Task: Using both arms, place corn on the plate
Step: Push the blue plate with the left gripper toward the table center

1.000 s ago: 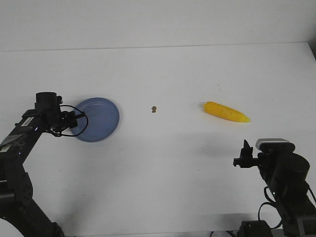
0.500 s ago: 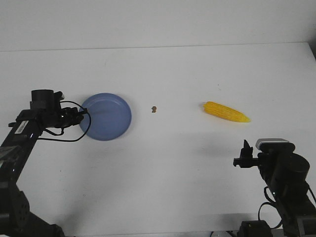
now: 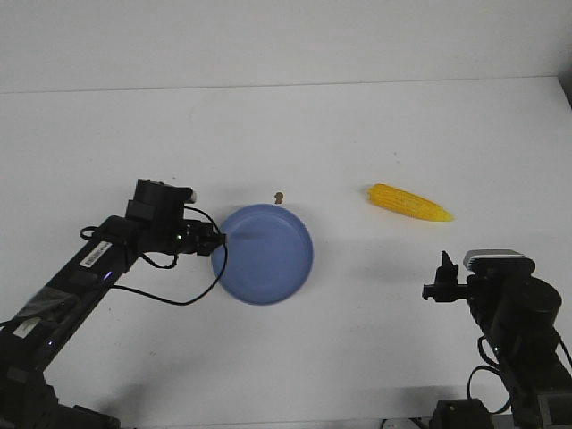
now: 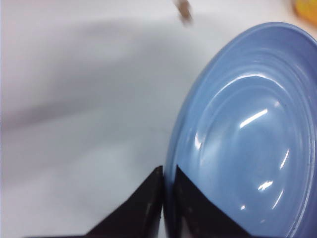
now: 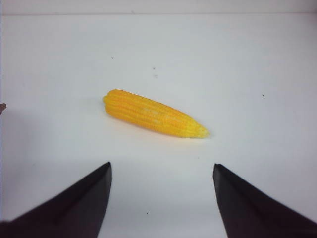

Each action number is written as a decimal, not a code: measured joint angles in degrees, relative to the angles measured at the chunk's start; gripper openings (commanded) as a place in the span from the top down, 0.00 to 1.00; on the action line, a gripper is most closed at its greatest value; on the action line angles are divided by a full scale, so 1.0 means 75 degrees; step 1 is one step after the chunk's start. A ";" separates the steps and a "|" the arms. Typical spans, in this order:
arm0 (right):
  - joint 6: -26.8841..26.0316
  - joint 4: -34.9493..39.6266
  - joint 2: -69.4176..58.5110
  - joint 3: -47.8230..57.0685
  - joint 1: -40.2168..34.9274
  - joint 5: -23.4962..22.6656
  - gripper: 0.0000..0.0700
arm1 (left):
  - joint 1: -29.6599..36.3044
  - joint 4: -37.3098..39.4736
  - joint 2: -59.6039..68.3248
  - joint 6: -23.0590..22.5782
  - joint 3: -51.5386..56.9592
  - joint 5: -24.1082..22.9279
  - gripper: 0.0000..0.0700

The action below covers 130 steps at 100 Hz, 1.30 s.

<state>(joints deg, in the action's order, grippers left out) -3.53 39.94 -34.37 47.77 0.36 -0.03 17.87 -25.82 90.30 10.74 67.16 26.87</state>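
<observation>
The periwinkle-blue plate (image 3: pixel 266 254) is held up above the table near the table's middle, and my left gripper (image 3: pixel 217 241) is shut on its left rim. In the left wrist view the two black fingers pinch the plate (image 4: pixel 242 134) rim at the left gripper (image 4: pixel 168 171). The yellow-orange corn (image 3: pixel 410 203) lies on the table to the right of the plate, pointed end to the right. My right gripper (image 3: pixel 442 279) hangs open at the front right, short of the corn. In the right wrist view the corn (image 5: pixel 154 113) lies beyond the right gripper (image 5: pixel 162 167), whose fingers stand wide apart with nothing between them.
A tiny brown speck (image 3: pixel 279 196) lies just behind the plate's far rim and shows as a blurred brown speck (image 4: pixel 184 10) in the left wrist view. A white table (image 3: pixel 357 357) spreads all round; its back edge meets a pale wall.
My left arm has lifted and carried the plate from the table's left side rightward and nearer the front, to the middle. The corn and my right arm have not moved.
</observation>
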 measured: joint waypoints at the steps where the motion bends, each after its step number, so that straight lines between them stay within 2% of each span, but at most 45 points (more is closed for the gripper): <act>1: 0.0000 -0.0003 0.0000 0.0000 0.0000 0.0000 0.38 | 0.0047 0.0032 0.0000 0.0015 -0.0041 0.0003 0.99; 24: -0.0052 0.0000 0.0000 0.0000 0.0000 0.0000 0.38 | 0.0650 0.0761 0.0009 0.0224 -0.0944 0.0003 0.99; 72: -0.0055 0.0000 0.0000 0.0000 0.0000 -0.0003 0.38 | 0.0653 0.1413 0.0172 0.0391 -0.1378 -0.0015 0.98; 104: -0.0058 0.0003 0.0000 0.0000 0.0000 -0.0003 0.38 | 0.0659 0.1507 0.0679 0.0504 -0.1378 0.0134 0.97; 106: -0.0055 0.0003 0.0000 0.0000 0.0000 -0.0003 0.38 | 0.0662 0.1504 0.0679 0.0504 -0.1378 0.0137 0.95; 110: -0.0055 0.0003 0.0000 0.0000 0.0000 -0.0003 0.38 | 0.0667 0.1504 0.0679 0.0510 -0.1378 0.0149 0.83; 122: -0.0055 0.0003 0.0000 0.0000 0.0003 -0.0003 0.38 | 0.0673 0.1480 0.0679 0.0516 -0.1376 0.0283 0.29; 126: -0.0058 0.0003 0.0000 0.0000 0.0000 -0.0003 0.38 | 0.0682 0.1521 0.0656 0.0516 -0.1352 0.0393 0.19; 130: -0.0058 0.0003 0.0000 0.0000 0.0000 -0.0003 0.38 | 0.0708 0.1556 0.0629 0.0513 -0.1314 0.0423 0.16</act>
<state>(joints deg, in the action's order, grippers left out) -3.97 39.97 -34.37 47.77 0.36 -0.05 23.18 -14.15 95.02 14.59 57.30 30.04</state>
